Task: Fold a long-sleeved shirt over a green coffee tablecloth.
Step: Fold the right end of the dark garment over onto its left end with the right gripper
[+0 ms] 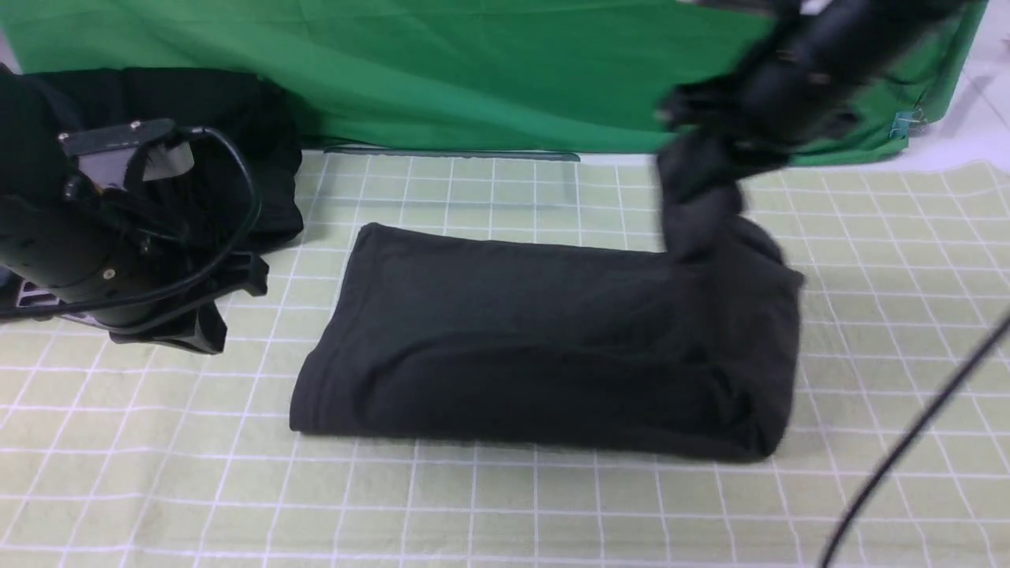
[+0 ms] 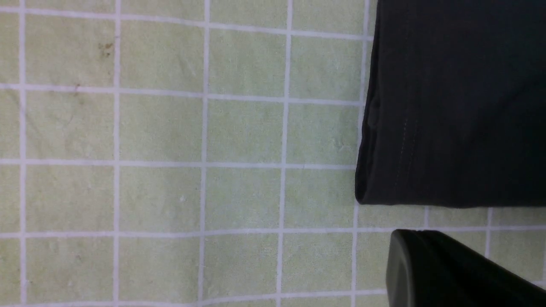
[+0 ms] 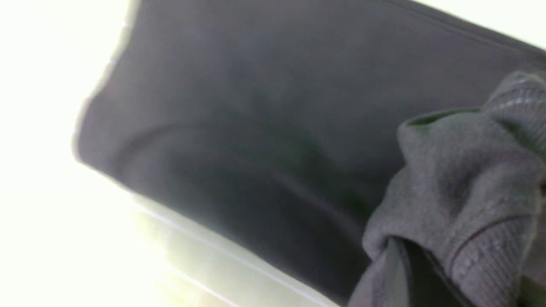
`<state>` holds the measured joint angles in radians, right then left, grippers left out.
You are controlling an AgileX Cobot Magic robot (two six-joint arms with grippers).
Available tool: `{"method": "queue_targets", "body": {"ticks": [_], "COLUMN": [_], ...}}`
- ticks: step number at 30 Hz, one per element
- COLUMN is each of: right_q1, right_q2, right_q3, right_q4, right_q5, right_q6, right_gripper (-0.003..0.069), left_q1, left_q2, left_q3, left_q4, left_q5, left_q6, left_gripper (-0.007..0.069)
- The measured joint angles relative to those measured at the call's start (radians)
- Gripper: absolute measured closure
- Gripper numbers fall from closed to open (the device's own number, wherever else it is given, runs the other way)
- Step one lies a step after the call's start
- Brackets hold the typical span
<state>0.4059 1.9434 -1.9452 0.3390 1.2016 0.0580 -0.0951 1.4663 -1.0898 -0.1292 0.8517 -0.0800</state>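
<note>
The long-sleeved shirt [image 1: 544, 347] lies on the green coffee tablecloth [image 1: 158, 473] as a long dark charcoal band running left to right. Its right end is pulled up off the cloth, and my right gripper [image 1: 698, 150] is shut on that bunched fabric; the arm is blurred. The right wrist view shows ribbed grey fabric [image 3: 460, 192] wrapped over one finger [image 3: 396, 273], with the flat shirt [image 3: 256, 128] below. Left of the shirt's left end my left gripper [image 1: 207, 335] hangs shut and empty. Its wrist view shows the fingertips [image 2: 426, 268] just clear of the shirt's corner [image 2: 448, 106].
A heap of blacker garments [image 1: 252, 134] sits at the back left behind my left arm. Vivid plain green fabric [image 1: 473, 71] hangs across the back. A black cable [image 1: 907, 450] crosses the front right corner of the cloth.
</note>
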Motion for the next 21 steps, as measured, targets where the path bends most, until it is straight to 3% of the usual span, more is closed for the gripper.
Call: {"method": "queue_targets", "body": {"ticks": [7, 13, 16, 18, 19, 20, 21], "right_q1": [0.165, 0.241, 0.263, 0.283, 0.284, 0.295, 0.295], "right_q2": [0.242, 0.405, 0.449, 0.489, 0.489, 0.504, 0.505], "right_q3": [-0.264, -0.386, -0.398, -0.400, -0.400, -0.401, -0.401], "right_q4": [0.046, 0.057, 0.059, 0.065, 0.065, 0.084, 0.086], "right_q5": [-0.001, -0.047, -0.096, -0.142, -0.145, -0.158, -0.159], "right_q6": [0.061, 0.109, 0.132, 0.139, 0.139, 0.138, 0.138], "right_gripper": [0.0634, 0.0609, 0.0556, 0.0438, 0.0428, 0.0354, 0.0337], "left_q1": [0.000, 0.000, 0.000, 0.000, 0.000, 0.000, 0.000], "left_q2": [0.000, 0.000, 0.000, 0.000, 0.000, 0.000, 0.000], "left_q3": [0.000, 0.000, 0.000, 0.000, 0.000, 0.000, 0.000], "left_q4": [-0.006, -0.007, -0.007, -0.006, -0.006, -0.005, -0.005], "left_q5": [-0.009, -0.010, -0.015, -0.021, -0.021, -0.025, -0.025], "left_q6": [-0.001, -0.001, -0.001, -0.001, -0.001, -0.001, -0.001], "left_gripper": [0.0627, 0.0627, 0.0627, 0.0627, 0.0627, 0.0627, 0.0627]}}
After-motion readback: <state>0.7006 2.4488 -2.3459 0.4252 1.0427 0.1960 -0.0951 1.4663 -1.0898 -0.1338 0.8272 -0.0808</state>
